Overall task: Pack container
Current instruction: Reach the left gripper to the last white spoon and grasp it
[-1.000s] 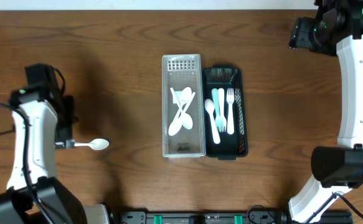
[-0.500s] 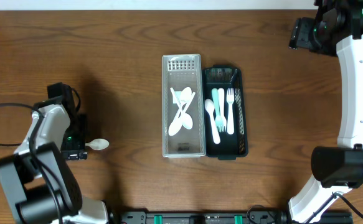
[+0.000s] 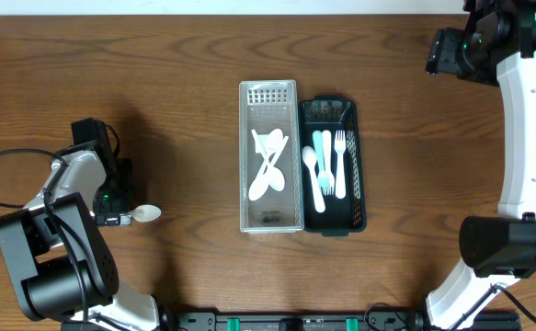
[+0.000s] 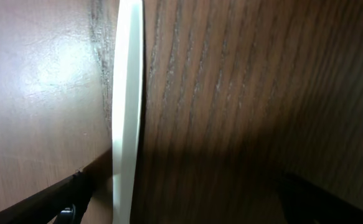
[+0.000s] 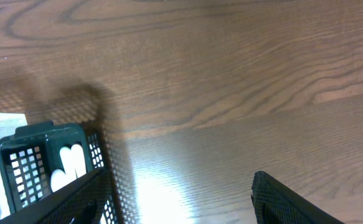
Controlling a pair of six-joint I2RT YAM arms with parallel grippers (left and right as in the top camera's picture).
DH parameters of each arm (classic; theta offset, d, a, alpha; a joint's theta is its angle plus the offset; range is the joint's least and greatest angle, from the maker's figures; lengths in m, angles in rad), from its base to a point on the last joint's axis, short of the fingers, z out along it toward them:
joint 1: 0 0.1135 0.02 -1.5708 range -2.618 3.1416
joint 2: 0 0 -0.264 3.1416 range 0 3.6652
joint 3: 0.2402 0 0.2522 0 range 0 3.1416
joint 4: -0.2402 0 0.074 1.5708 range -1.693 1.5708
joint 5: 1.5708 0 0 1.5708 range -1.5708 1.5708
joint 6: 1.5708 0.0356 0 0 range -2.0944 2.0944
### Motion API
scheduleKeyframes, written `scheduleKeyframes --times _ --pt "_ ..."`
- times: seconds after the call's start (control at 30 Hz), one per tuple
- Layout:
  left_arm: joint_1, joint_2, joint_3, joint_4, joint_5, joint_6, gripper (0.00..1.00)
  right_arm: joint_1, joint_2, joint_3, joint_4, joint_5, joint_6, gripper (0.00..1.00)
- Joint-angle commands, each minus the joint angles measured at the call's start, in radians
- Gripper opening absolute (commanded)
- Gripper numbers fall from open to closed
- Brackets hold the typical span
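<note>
Overhead: white spoons (image 3: 272, 182) in clear bin (image 3: 268, 94)

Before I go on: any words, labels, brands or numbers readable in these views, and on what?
None readable: the clear tray, black basket and loose spoon show no print.
A small dark mark on the clear tray's floor is too small to read.

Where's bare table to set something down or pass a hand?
Free: wood between the loose spoon and the clear bin; wood between the black basket and the right arm; the strip above both. Crowded: bin and basket side by side, both holding cutlery; left hand at the spoon.
</note>
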Motion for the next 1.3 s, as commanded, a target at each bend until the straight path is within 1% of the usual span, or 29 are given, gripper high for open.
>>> scheduleKeyframes --times 0.0,0.1,0.17,0.2,0.27,0.3,0.47,0.53,0.6,0.77,0.97,1.0,1.1,1.27 --pt "0.004 0.042 -0.008 -0.006 0.031 0.05 0.98 -0.008 0.004 -0.006 0.002 0.006 -0.006 0.76" --pt "0.004 0.042 -0.009 -0.006 0.032 0.049 0.99 -0.008 0.004 -0.006 0.003 0.006 -0.006 0.77" --pt "0.004 0.042 -0.009 -0.007 0.032 0.05 0.91 -0.008 0.004 -0.006 0.002 0.007 -0.007 0.77" --pt "0.004 0.042 -0.009 -0.011 0.032 0.05 0.86 -0.008 0.004 -0.006 0.002 0.007 -0.007 0.77" --pt "0.004 0.042 -0.009 -0.031 0.031 0.05 0.73 -0.008 0.004 -0.006 0.003 0.007 -0.007 0.77" --pt "0.004 0.042 -0.009 -0.039 0.031 0.05 0.69 -0.008 0.004 -0.006 0.002 0.007 -0.006 0.77" --pt "0.004 0.042 -0.009 -0.064 0.031 0.05 0.52 -0.008 0.004 -0.006 0.002 0.007 -0.006 0.77" --pt "0.004 0.042 -0.009 -0.071 0.031 0.05 0.44 -0.008 0.004 -0.006 0.002 0.006 -0.006 0.77" --pt "0.004 0.042 -0.009 -0.072 0.031 0.05 0.39 -0.008 0.004 -0.006 0.003 0.007 -0.006 0.77" --pt "0.004 0.042 -0.009 -0.079 0.032 0.05 0.32 -0.008 0.004 -0.006 0.002 0.006 -0.006 0.78" --pt "0.004 0.042 -0.009 -0.1 0.035 0.053 0.31 -0.008 0.004 -0.006 0.002 0.006 -0.006 0.78" --pt "0.005 0.042 -0.009 -0.103 0.035 0.053 0.29 -0.008 0.004 -0.006 0.001 0.006 -0.006 0.78" --pt "0.005 0.042 -0.009 -0.104 0.035 0.053 0.15 -0.008 0.004 -0.006 0.003 0.006 -0.006 0.78" --pt "0.005 0.042 -0.009 -0.105 0.035 0.053 0.11 -0.008 0.004 -0.006 0.006 0.006 -0.006 0.78"
